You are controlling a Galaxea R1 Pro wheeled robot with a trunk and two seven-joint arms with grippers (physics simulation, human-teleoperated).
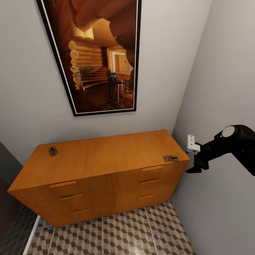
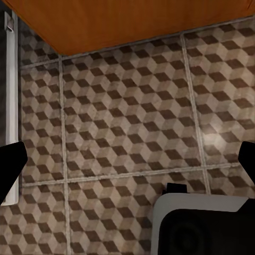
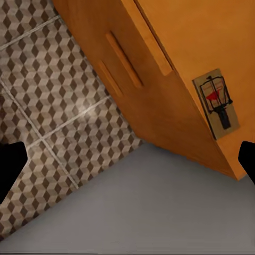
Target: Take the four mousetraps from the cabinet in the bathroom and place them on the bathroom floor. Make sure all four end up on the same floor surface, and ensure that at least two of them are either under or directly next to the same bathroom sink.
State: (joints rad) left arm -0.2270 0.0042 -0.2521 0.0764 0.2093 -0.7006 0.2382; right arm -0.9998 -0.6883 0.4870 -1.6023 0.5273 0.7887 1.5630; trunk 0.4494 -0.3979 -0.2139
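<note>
- Right gripper [image 1: 194, 170] is hanging off the right end of the cabinet [image 1: 106, 159], up near the top edge. From its wrist cam the two fingertips sit far apart at the picture edges, so it's spread wide and holding nothing.
- Left gripper, going by its own cam: also spread, empty, pointed down at the bathroom floor [image 2: 127, 122].
- Nearest mousetrap [image 1: 170, 158] lies flat on the cabinet top, right by the front right corner, close to the right gripper. A second mousetrap [image 1: 53, 151] is at the far left end.
- My guess: light, stiff little boards, flat enough to be fiddly. I'd pinch across the board's long edges, staying off the wire bits.
- Cabinet top looks smooth and glossy, so a trap could skid.
- Tight corner: grey walls [image 1: 219, 71] close in, and there's a big framed picture [image 1: 95, 53] above.
</note>
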